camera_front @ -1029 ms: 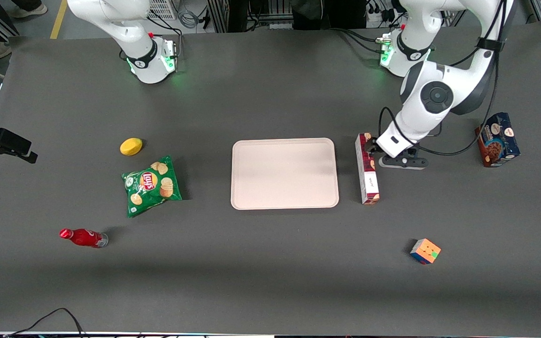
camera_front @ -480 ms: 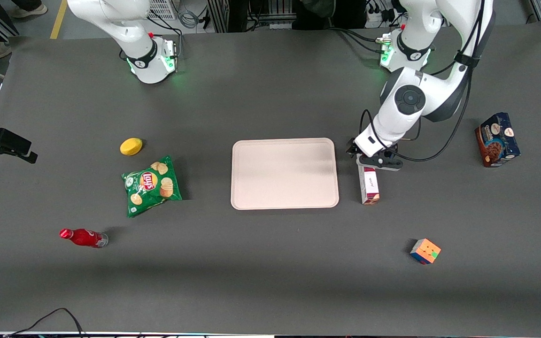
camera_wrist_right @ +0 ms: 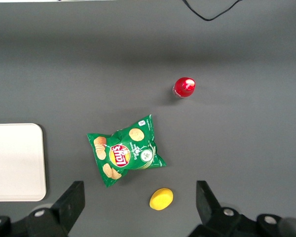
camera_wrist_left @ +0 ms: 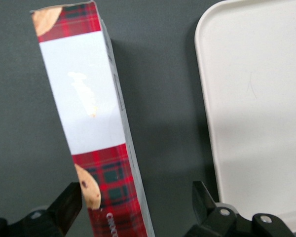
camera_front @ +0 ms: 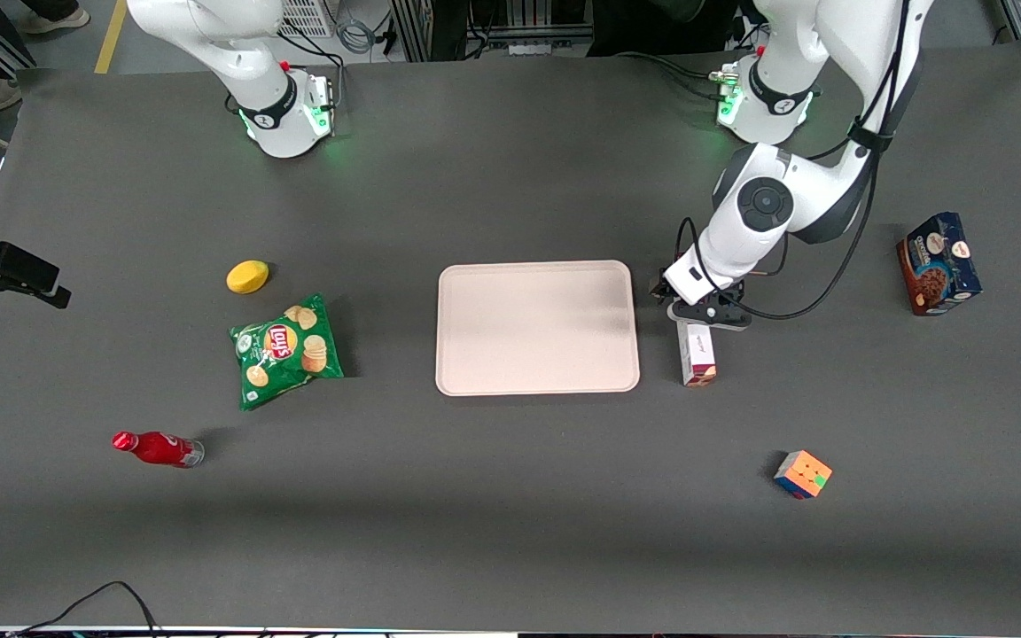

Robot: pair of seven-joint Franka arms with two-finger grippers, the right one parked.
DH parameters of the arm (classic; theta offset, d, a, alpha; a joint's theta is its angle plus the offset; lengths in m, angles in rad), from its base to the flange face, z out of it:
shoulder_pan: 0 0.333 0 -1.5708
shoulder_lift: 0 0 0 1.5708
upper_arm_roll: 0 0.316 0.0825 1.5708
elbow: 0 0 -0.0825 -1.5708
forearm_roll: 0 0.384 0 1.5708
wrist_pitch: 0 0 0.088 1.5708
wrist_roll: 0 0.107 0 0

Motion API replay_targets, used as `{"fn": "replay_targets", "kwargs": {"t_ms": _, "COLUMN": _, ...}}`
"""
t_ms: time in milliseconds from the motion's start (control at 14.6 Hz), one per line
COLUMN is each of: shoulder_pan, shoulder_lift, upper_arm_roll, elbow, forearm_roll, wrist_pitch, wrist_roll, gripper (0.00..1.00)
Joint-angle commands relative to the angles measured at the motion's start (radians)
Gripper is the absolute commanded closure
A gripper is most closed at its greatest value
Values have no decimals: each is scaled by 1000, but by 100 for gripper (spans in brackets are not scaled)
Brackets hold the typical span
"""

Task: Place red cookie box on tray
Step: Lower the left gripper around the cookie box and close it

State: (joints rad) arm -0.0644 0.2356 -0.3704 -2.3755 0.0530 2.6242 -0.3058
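The red cookie box (camera_front: 697, 354) lies on the table beside the tray (camera_front: 537, 328), on the working arm's side, its long axis running toward the front camera. My left gripper (camera_front: 697, 310) is over the end of the box farther from that camera. In the left wrist view the gripper (camera_wrist_left: 135, 207) is open. One finger stands on each side of the plaid carton (camera_wrist_left: 84, 98), and neither touches it. The tray's rim (camera_wrist_left: 203, 74) runs alongside the box with a strip of bare table between them.
A dark-blue cookie box (camera_front: 938, 263) stands toward the working arm's end. A colour cube (camera_front: 802, 473) lies nearer the front camera. A green chips bag (camera_front: 286, 349), a yellow lemon (camera_front: 247, 276) and a red bottle (camera_front: 158, 448) lie toward the parked arm's end.
My left gripper has moved from beside the box to over its end, now straddling it. The box and tray have not moved.
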Motion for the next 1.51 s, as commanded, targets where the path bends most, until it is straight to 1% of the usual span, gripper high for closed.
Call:
{"fn": "replay_targets", "kwargs": {"t_ms": 0, "shoulder_pan": 5, "shoulder_lift": 47, "upper_arm_roll": 5, "elbow": -1, "forearm_roll": 48, "wrist_pitch": 54, "wrist_roll": -24, "gripper": 0}}
{"fn": "replay_targets", "kwargs": {"t_ms": 137, "shoulder_pan": 5, "shoulder_lift": 48, "upper_arm_roll": 7, "elbow": -1, "forearm_roll": 50, "wrist_pitch": 54, "wrist_roll": -24, "gripper": 0}}
{"fn": "replay_targets", "kwargs": {"t_ms": 274, "shoulder_pan": 6, "shoulder_lift": 65, "upper_arm_roll": 14, "elbow": 1, "forearm_roll": 79, "wrist_pitch": 60, "wrist_roll": -25, "gripper": 0}}
{"fn": "replay_targets", "kwargs": {"t_ms": 343, "shoulder_pan": 6, "shoulder_lift": 68, "upper_arm_roll": 33, "elbow": 1, "forearm_roll": 80, "wrist_pitch": 75, "wrist_roll": -25, "gripper": 2}}
{"fn": "replay_targets", "kwargs": {"t_ms": 411, "shoulder_pan": 6, "shoulder_lift": 82, "upper_arm_roll": 34, "elbow": 1, "forearm_roll": 82, "wrist_pitch": 98, "wrist_roll": -25, "gripper": 5}}
{"fn": "replay_targets", "kwargs": {"t_ms": 549, "shoulder_pan": 6, "shoulder_lift": 102, "upper_arm_roll": 36, "elbow": 1, "forearm_roll": 82, "wrist_pitch": 126, "wrist_roll": -25, "gripper": 20}}
{"fn": "replay_targets", "kwargs": {"t_ms": 617, "shoulder_pan": 6, "shoulder_lift": 102, "upper_arm_roll": 36, "elbow": 1, "forearm_roll": 82, "wrist_pitch": 126, "wrist_roll": -24, "gripper": 33}}
{"fn": "replay_targets", "kwargs": {"t_ms": 686, "shoulder_pan": 6, "shoulder_lift": 102, "upper_arm_roll": 36, "elbow": 1, "forearm_roll": 82, "wrist_pitch": 126, "wrist_roll": -24, "gripper": 49}}
{"fn": "replay_targets", "kwargs": {"t_ms": 754, "shoulder_pan": 6, "shoulder_lift": 102, "upper_arm_roll": 36, "elbow": 2, "forearm_roll": 82, "wrist_pitch": 126, "wrist_roll": -24, "gripper": 62}}
{"fn": "replay_targets", "kwargs": {"t_ms": 823, "shoulder_pan": 6, "shoulder_lift": 102, "upper_arm_roll": 34, "elbow": 2, "forearm_roll": 82, "wrist_pitch": 126, "wrist_roll": -24, "gripper": 78}}
{"fn": "replay_targets", "kwargs": {"t_ms": 891, "shoulder_pan": 6, "shoulder_lift": 100, "upper_arm_roll": 36, "elbow": 5, "forearm_roll": 82, "wrist_pitch": 123, "wrist_roll": -22, "gripper": 86}}
{"fn": "replay_targets", "kwargs": {"t_ms": 1029, "shoulder_pan": 9, "shoulder_lift": 87, "upper_arm_roll": 36, "elbow": 21, "forearm_roll": 82, "wrist_pitch": 108, "wrist_roll": -22, "gripper": 89}}
{"fn": "replay_targets", "kwargs": {"t_ms": 1097, "shoulder_pan": 11, "shoulder_lift": 70, "upper_arm_roll": 36, "elbow": 33, "forearm_roll": 82, "wrist_pitch": 77, "wrist_roll": -21, "gripper": 92}}
{"fn": "replay_targets", "kwargs": {"t_ms": 1234, "shoulder_pan": 11, "shoulder_lift": 15, "upper_arm_roll": 34, "elbow": 102, "forearm_roll": 80, "wrist_pitch": -81, "wrist_roll": -22, "gripper": 92}}
{"fn": "replay_targets", "kwargs": {"t_ms": 1440, "shoulder_pan": 11, "shoulder_lift": -59, "upper_arm_roll": 33, "elbow": 261, "forearm_roll": 79, "wrist_pitch": -399, "wrist_roll": -9, "gripper": 92}}
